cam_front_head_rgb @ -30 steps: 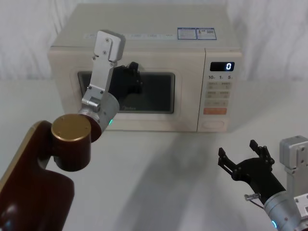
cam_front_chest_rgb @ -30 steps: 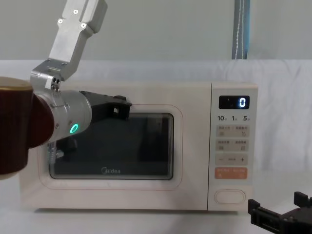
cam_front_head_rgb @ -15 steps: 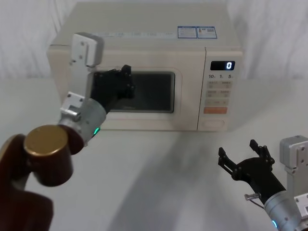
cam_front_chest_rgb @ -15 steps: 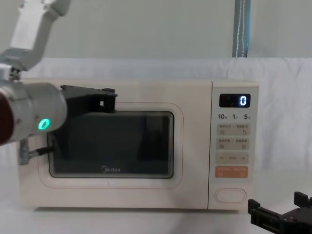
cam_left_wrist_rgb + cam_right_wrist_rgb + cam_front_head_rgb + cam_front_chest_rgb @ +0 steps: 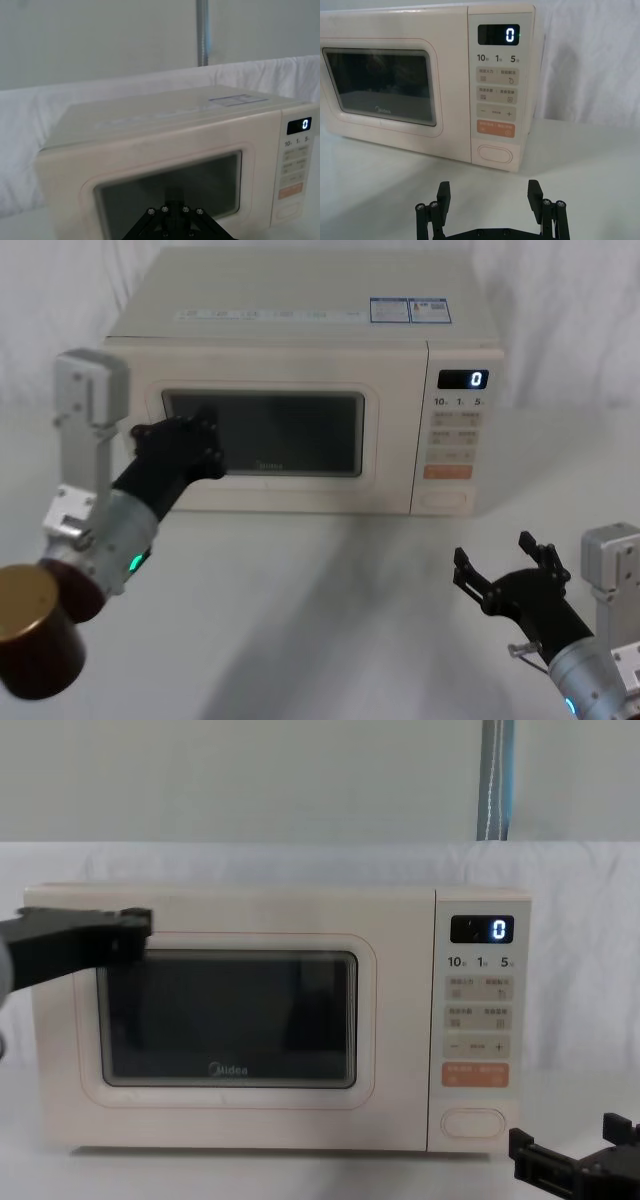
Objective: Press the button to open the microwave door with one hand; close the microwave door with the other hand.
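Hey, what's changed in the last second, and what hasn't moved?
The left claw has drawn back from the middle of the door toward the robot's left and now sits in front of the door's left edge. It held nothing and took hold of nothing. The door stayed shut, the display still reads 0, and the right claw stayed open, low in front of the button.

Left gripper [image 5: 190, 440] raised forward; right gripper [image 5: 505, 575] low, fingers spread.
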